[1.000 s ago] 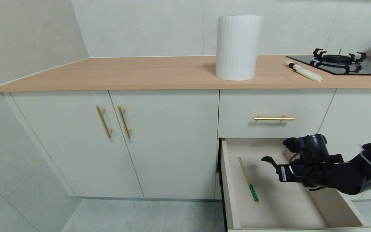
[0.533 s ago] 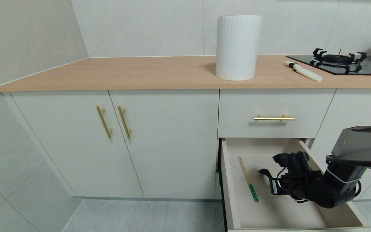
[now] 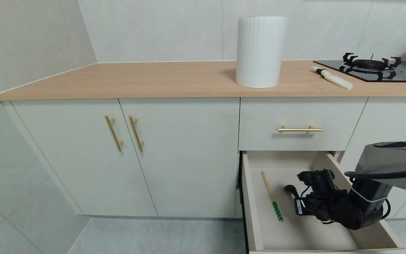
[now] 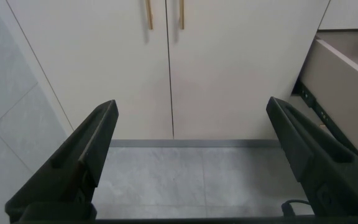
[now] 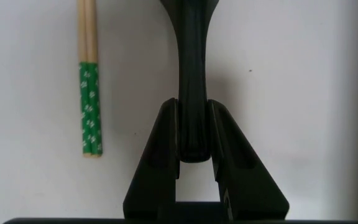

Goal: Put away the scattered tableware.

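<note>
Here, one long wooden surface [image 3: 153, 79] runs across the upper half of the head view. Beneath it, at 9 o'clock, are two shut cupboard doors [image 3: 79, 155], each with one gold bar handle. At 3 o'clock are two drawers. The upper drawer [image 3: 300, 113] is shut. The lower drawer [image 3: 250, 197], at 5 o'clock, is pulled out.

On the surface stand one tall white ribbed canister [image 3: 260, 51] at 12 o'clock and one black gas hob [image 3: 368, 65] at 2 o'clock. One pale knife [image 3: 331, 77] lies between them, just beside the hob.

The right arm [image 3: 365, 201] enters from 4 o'clock and bends down into the open drawer. Its wrist points toward 9 o'clock. The right tool [image 3: 299, 201] is clamped on the handle of one black spoon [image 3: 289, 188], and the spoon's bowl end is just above the drawer floor. In the right wrist view, both fingers [image 5: 166, 124] press the sides of the spoon's handle [image 5: 191, 62].

One pair of wooden chopsticks [image 3: 271, 200] with green patterned ends lies flat on the drawer floor. It is at 9 o'clock of the spoon, near it but apart.

The left tool [image 4: 191, 112] hangs low over the grey floor [image 4: 185, 180] and faces the cupboard doors. Its fingers are spread wide and hold nothing.
</note>
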Motion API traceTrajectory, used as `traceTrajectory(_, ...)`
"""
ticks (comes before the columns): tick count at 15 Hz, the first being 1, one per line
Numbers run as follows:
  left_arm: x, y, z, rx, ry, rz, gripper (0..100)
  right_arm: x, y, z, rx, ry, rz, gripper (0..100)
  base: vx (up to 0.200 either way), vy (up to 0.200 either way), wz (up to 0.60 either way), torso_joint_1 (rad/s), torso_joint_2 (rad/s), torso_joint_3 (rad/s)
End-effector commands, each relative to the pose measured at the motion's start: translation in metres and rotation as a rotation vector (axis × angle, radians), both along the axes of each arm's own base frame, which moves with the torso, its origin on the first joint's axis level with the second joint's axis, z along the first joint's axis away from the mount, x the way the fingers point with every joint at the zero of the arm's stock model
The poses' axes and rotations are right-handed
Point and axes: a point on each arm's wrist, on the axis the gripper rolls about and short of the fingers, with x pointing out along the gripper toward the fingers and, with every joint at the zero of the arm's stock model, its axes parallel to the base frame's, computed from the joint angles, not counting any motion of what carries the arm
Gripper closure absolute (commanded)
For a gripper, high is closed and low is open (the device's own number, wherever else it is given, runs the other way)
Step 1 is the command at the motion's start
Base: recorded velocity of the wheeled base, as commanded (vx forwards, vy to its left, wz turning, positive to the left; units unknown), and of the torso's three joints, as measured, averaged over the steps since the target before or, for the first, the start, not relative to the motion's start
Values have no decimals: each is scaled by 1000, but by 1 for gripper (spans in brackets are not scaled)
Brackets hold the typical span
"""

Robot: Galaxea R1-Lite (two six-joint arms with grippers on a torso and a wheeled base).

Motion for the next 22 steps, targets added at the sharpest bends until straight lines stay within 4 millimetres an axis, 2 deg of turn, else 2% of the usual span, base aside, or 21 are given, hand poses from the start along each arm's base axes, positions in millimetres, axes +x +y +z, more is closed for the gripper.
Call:
traceTrajectory(1,0,0,0,0,-1,1,0,1,0,-1,0,-2,-3,100,0,0,0,0,0,0)
traceTrajectory(2,0,0,0,0,1,1,0,1,0,0,2,-3,-4,0,0,0,0,0,0,0)
traceTrajectory(8,0,0,0,0,1,1,0,3,-2,5,-2,-20,-16,0,0,0,0,0,0,0)
traceTrajectory(10,0,0,0,0,1,1,0,2,-2,13,-15,-38,-27,0,0,0,0,0,0,0)
traceTrajectory(13,0,0,0,0,1,1,0,-5,-3,54,-19,-116,-46,0,0,0,0,0,0,0)
traceTrajectory(16,0,0,0,0,-1,1,0,-25,-8,110,-2,-153,-41,0,0,0,0,0,0,0)
traceTrajectory(19,0,0,0,0,1,1,0,-60,-5,157,12,-93,21,0,0,0,0,0,0,0)
traceTrajectory(22,0,0,0,1,1,1,0,-89,0,187,40,-82,96,0,0,0,0,0,0,0)
